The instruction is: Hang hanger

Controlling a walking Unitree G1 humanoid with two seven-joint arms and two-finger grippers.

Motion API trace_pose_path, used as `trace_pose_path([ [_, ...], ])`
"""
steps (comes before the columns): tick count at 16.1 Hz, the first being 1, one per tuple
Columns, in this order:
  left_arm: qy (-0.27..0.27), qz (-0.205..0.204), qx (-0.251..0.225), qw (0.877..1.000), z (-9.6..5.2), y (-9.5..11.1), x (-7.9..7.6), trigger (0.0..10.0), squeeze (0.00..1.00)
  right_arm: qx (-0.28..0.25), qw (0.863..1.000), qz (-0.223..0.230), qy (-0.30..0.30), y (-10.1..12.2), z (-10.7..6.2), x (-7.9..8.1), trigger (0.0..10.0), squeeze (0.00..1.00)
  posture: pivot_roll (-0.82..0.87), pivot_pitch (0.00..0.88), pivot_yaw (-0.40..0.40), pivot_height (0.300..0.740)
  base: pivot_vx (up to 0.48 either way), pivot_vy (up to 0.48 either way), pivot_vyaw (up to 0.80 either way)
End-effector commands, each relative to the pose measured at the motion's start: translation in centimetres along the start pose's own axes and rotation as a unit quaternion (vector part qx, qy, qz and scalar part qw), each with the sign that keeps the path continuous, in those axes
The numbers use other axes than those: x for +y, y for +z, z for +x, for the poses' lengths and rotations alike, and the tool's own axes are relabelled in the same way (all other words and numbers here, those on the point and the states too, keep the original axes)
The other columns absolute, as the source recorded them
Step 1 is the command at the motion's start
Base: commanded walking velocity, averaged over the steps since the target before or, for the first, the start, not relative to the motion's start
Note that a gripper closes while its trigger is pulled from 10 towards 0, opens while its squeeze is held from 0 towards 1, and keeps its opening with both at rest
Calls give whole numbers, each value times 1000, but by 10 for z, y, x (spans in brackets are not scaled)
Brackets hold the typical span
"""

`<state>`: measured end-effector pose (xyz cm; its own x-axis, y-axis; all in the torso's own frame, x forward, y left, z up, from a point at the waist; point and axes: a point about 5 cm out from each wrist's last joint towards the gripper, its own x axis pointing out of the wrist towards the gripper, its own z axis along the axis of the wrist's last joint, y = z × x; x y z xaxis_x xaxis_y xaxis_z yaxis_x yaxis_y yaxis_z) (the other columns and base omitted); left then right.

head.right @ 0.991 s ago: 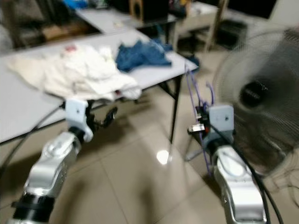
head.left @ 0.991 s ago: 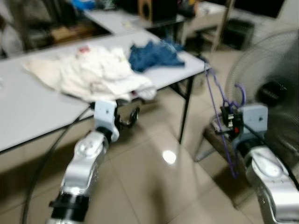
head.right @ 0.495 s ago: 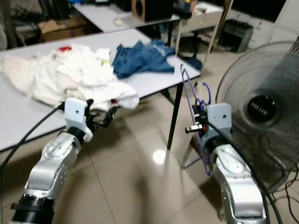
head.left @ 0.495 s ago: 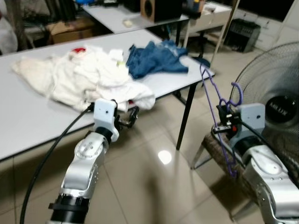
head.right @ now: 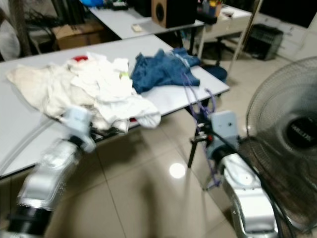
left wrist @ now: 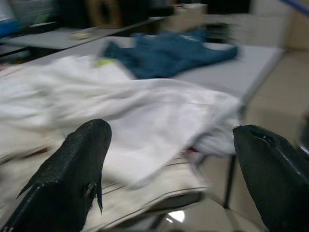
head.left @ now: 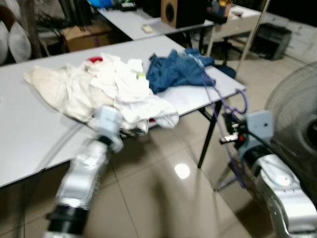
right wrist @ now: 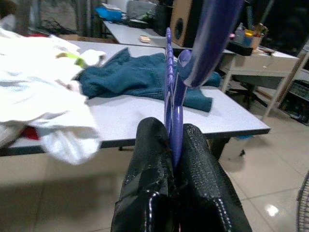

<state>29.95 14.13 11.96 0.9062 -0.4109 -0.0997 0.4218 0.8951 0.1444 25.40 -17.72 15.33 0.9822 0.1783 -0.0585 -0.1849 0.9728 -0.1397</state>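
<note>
The grey table ran across the left and centre, its right corner edge standing just left of the right arm. On it lay a heap of white clothes overhanging the near edge, and, to the right and farther back, a blue garment. A standing fan filled the far right, close beside the right arm. Open tiled floor lay between the two arms, below the table edge.

The purple hanger was held near the table's right corner. Its long axis ran roughly upright and tilted, with one end uppermost and the hook lower, just above the gripper.

The right gripper had its fingers pressed onto the hanger's purple bar, pinching it. The left gripper hovered at the table's near edge, just short of the white clothes, with its fingers spread wide and holding nothing; that arm was blurred in the eye views.
</note>
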Motion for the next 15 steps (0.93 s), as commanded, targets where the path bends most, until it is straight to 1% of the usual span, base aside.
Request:
trace_pose_path([
  [1, -9, 34, 8, 999, -3, -5, 10, 10000, 0, -8, 1000, -3, 8, 3, 0, 4, 10000, 0, -245, 0, 8, 740, 0, 0, 0],
  [2, -23, 67, 23, 997, -3, -9, 15, 10000, 1000, -8, 1000, -8, 9, 3, -1, 4, 10000, 0, -255, 0, 23, 740, 0, 0, 0],
  [4, -29, 139, 51, 989, -3, -13, 26, 10000, 1000, -9, 1000, -10, 3, 3, -2, 2, 10000, 0, -252, 0, 37, 740, 0, 0, 0],
  [5, -40, 192, 71, 978, -2, -15, 32, 10000, 549, -9, 1000, -8, -6, 2, -3, -2, 10000, 0, -246, 0, 37, 740, 0, 0, 0],
  [6, -52, 203, 78, 975, -2, -16, 32, 10000, 24, -8, 1000, -8, -8, 1, -3, -2, 10000, 0, -233, 0, 33, 740, 0, 0, 0],
  [7, -75, 212, 84, 971, -1, -18, 32, 10000, 0, -8, 1000, -8, -8, 0, -2, -2, 10000, 0, -233, 0, 33, 740, 0, 0, 0],
  [8, -87, 220, 88, 968, -1, -19, 31, 10000, 0, -8, 1000, -9, -8, 0, 0, -2, 10000, 0, -228, 0, 35, 740, 0, 0, 0],
  [10, -107, 251, 100, 957, 9, -24, 33, 10000, 0, -13, 1000, -12, -7, 2, 3, -2, 10000, 0, -237, 0, 32, 740, 0, 0, 0],
  [11, -110, 263, 110, 952, 13, -26, 33, 10000, 0, -13, 1000, -14, -4, 2, 3, -1, 10000, 0, -234, 0, 25, 740, 0, 0, 0],
  [12, -110, 266, 113, 951, 15, -27, 33, 10000, 0, -13, 1000, -14, -3, 2, 4, -1, 10000, 0, -224, 0, 16, 740, 0, 0, 0],
  [14, -96, 286, 120, 946, 23, -27, 37, 9922, 0, -13, 1000, -14, 1, 2, 6, -2, 10000, 0, -217, 0, 8, 740, 0, 0, 0],
  [15, -73, 297, 122, 944, 29, -25, 41, 4980, 0, -13, 1000, -16, 5, 2, 9, 0, 10000, 0, -217, 0, 8, 740, 0, 0, 0],
])
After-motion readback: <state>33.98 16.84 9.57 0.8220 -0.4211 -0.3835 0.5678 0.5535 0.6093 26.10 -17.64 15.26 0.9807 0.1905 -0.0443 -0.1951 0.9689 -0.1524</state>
